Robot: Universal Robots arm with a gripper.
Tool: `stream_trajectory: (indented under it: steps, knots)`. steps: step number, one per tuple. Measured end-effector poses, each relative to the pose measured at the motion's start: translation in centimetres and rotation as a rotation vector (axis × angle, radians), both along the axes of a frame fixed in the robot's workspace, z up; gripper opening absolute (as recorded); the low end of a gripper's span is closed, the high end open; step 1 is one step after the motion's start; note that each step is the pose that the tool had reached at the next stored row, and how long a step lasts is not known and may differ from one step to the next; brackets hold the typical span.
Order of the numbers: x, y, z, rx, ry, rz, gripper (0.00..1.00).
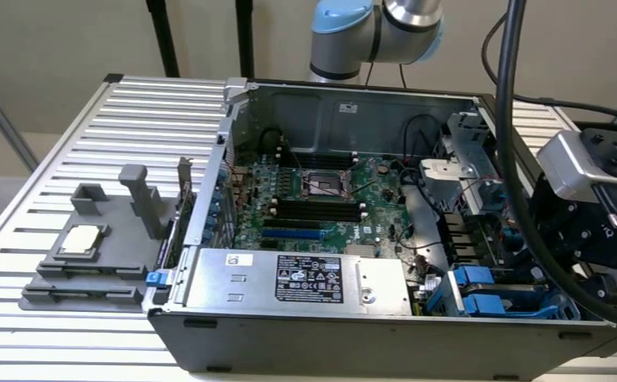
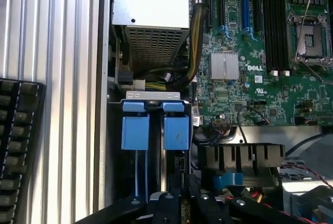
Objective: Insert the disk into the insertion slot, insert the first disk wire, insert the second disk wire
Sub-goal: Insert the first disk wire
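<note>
One step of three seems done: the silver-grey disk (image 2: 136,130) in its bright blue plastic frame sits inside the grey sheet-metal insertion slot (image 2: 152,95), the black gripper (image 2: 183,203) just beside it, fingers clenched on nothing visible, both wire insertions apparently outstanding.

Keyboard (image 2: 18,151) partly past the edge

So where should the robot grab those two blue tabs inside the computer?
I'd pinch the two blue tabs together across their outer faces, coming down through the open side of the case. They stand side by side, flat and parallel, with only a thin gap between, so a squeeze should press them evenly. Bundled cables sit close by, so a straight approach looks safest.
</note>
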State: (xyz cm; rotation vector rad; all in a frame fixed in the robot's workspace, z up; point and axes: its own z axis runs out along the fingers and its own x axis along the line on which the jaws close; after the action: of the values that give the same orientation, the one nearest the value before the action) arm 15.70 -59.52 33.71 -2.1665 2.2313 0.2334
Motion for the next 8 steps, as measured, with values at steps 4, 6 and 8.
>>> stream_trajectory:
  steps: [4,6,8]
  knots:
    - [0.0,0.43,-0.04,-0.0107,0.0004,-0.004,0.16]
    - [0.01,0.59,-0.05,-0.0166,0.0012,-0.006,0.16]
    - [0.07,0.61,-0.06,-0.0248,0.0037,-0.007,0.16]
